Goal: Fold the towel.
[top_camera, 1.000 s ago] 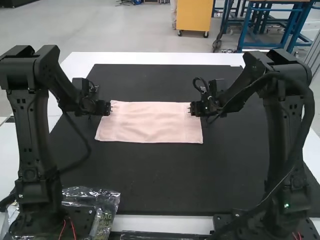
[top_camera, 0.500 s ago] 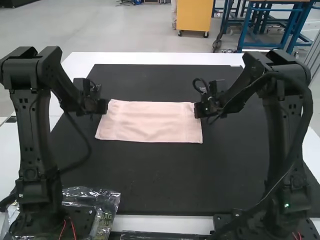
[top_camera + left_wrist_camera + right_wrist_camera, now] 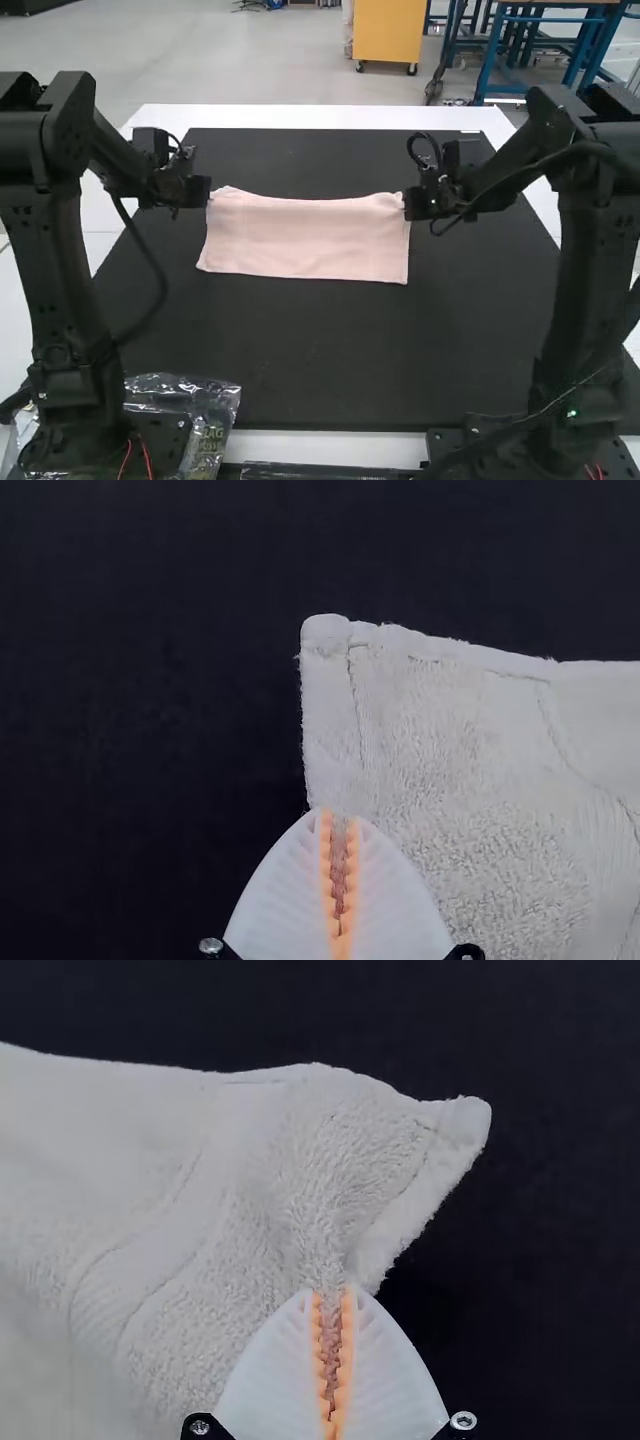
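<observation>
The pink towel [image 3: 308, 238] is a wide strip on the dark mat, its far edge raised at both ends and sagging in the middle. At its left far corner is my left gripper [image 3: 209, 192], and at its right far corner my right gripper [image 3: 406, 206]. In the left wrist view, my left gripper [image 3: 340, 820] is shut on the side edge of the towel [image 3: 470, 750], a little below a corner. My right gripper [image 3: 331, 1300] pinches the towel [image 3: 270, 1180] in the right wrist view, with creases fanning from the fingertips and a corner sticking out.
The dark mat [image 3: 330, 350] lies on a white table [image 3: 300, 117]. A clear plastic bag [image 3: 205, 405] lies at the near left, beside the left arm's base.
Both grippers have closed in on the towel's far corners, then moved up with them. The far edge has risen and sags, and the towel's near edge has shifted slightly away from the arms.
</observation>
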### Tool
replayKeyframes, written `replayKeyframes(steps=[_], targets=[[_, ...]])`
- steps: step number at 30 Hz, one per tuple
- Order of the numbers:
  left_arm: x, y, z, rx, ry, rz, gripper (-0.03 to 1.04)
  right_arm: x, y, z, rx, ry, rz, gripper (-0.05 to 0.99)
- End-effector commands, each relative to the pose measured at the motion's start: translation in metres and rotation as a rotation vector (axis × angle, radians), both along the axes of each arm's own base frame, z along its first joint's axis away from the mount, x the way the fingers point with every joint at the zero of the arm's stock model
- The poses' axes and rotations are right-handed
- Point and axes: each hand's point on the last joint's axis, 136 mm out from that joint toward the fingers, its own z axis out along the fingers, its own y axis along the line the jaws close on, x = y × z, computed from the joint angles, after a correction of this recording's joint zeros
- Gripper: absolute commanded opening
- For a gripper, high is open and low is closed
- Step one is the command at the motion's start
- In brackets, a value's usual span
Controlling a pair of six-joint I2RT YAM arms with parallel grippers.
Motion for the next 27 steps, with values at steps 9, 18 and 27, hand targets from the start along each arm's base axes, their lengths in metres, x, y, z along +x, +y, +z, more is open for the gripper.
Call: replayKeyframes(steps=[9,18,27], targets=[[-0.046,0.015,0.016,0.057,0.014,0.002,0.02,-0.039,-0.012,0.023,0.056,0.027,-0.012,-0.02],[-0.091,0.019,0.006,0.071,0.059,0.009,0.02,-0.087,-0.011,0.014,0.079,0.099,0.001,-0.02],[-0.127,0.015,-0.017,0.067,0.097,0.016,0.02,-0.126,-0.008,-0.016,0.061,0.187,0.025,-0.02]])
